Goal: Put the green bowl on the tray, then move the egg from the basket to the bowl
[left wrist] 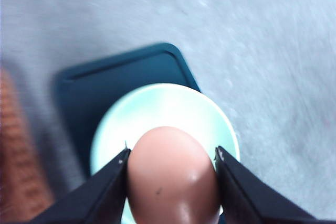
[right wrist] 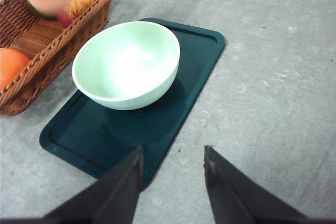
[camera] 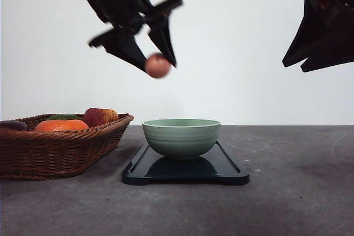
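The left end effector (camera: 156,66) is blurred in the front view, but it grips the egg (left wrist: 173,174) between its 2 fingers, in the air above the green bowl (camera: 181,137). The bowl stands on the tray (camera: 232,168) on the desk (camera: 293,192). The basket (camera: 61,150), cut off at the edge, holds fruit beside the tray. The right end effector (right wrist: 172,174) hangs released, holding nothing.
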